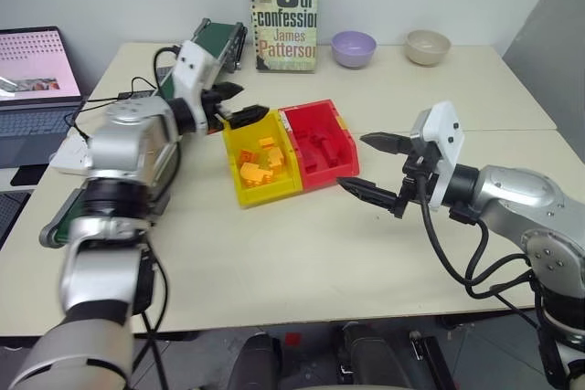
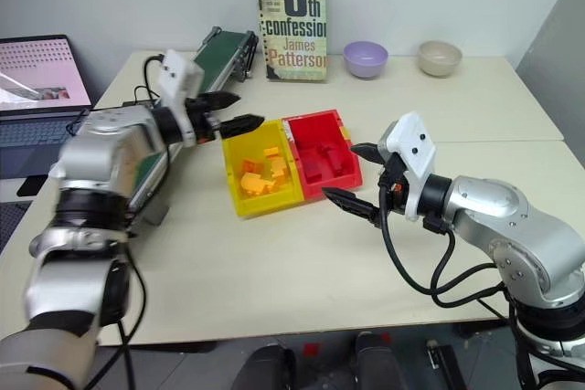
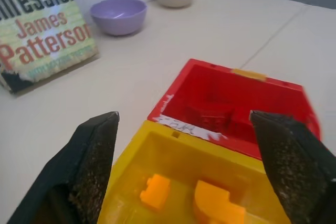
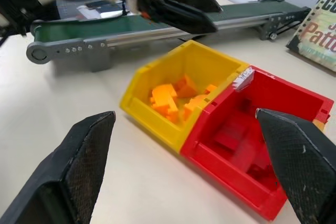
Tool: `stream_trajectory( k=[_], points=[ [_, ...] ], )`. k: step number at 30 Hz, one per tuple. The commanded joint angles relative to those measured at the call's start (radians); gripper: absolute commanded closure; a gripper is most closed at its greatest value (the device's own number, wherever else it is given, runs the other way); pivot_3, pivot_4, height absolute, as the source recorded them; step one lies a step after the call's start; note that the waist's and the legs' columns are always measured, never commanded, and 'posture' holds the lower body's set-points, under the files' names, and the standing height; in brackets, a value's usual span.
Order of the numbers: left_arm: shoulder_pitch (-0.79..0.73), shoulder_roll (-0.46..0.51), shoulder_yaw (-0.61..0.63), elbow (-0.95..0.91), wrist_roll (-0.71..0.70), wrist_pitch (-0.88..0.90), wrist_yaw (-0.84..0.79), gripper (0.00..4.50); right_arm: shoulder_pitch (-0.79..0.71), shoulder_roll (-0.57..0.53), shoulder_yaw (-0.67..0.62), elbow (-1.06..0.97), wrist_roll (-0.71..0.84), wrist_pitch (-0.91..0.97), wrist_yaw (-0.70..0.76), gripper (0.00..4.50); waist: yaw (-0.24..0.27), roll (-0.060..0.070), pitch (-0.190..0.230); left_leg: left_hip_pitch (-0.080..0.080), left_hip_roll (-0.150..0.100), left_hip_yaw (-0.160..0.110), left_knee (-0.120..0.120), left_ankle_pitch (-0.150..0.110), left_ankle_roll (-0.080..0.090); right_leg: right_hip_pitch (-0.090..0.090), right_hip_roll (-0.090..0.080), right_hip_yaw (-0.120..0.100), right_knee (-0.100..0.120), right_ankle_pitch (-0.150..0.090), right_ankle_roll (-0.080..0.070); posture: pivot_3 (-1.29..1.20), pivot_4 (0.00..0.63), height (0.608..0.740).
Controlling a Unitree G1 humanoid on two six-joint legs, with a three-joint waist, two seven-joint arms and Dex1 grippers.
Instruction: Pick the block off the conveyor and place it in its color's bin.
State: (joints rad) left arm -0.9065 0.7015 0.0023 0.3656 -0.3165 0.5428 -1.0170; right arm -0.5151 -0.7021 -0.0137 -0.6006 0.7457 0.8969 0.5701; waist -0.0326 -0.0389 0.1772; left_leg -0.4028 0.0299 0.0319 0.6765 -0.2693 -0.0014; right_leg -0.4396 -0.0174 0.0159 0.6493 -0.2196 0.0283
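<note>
Nearest us is the bench (image 1: 302, 262), bare pale wood at its near edge, and it carries everything else. Along its left side runs the conveyor (image 4: 157, 27), its dark green belt reaching toward the far end beside a standing book (image 1: 284, 11). Near the middle sit the joined bins: the yellow bin (image 1: 239, 148) on the left and the red bin (image 1: 343, 139) on the right. Our left hand (image 1: 234, 104) hangs just over the far left corner of the yellow bin with its fingers spread wide and nothing between them. Our right hand (image 1: 372, 163) hovers near the right of the red bin, fingers also well apart and empty. Inside the yellow bin lie several orange-yellow pieces; we take the block (image 3: 155, 190) to be among them, though we cannot tell which one it is. We judge the placing done, with only drawing the left arm clear left to do.
</note>
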Motion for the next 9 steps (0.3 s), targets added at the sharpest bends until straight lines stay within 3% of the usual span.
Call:
stream_trajectory(
  k=[1,5,9],
  points=[
    [0.103,0.153,-0.001,-0.227,-0.063,0.11,-0.158,0.03,-0.038,-0.047,0.001,0.066,-0.039,-0.052,0.09,0.0,0.001,0.0,0.0,0.0,0.0,-0.001,0.0,0.0,0.0,0.0,0.0,-0.001,0.0,0.0,0.0,0.0,0.15,0.74],
    [0.255,0.258,0.048,-0.392,-0.109,0.164,-0.203,0.03,-0.037,-0.047,0.007,0.128,-0.047,-0.045,0.111,0.0,0.004,0.0,0.0,0.0,0.001,-0.001,0.0,0.0,0.0,0.0,0.0,-0.001,0.0,-0.001,-0.001,0.0,0.15,0.74],
    [0.36,0.285,0.079,-0.502,-0.143,0.179,-0.194,0.03,-0.028,-0.05,0.03,0.146,-0.078,-0.063,0.142,0.0,0.008,0.0,0.0,0.0,0.0,0.0,0.0,0.0,0.0,0.001,-0.002,0.0,-0.001,-0.001,-0.001,0.0,0.15,0.74]
  ],
)
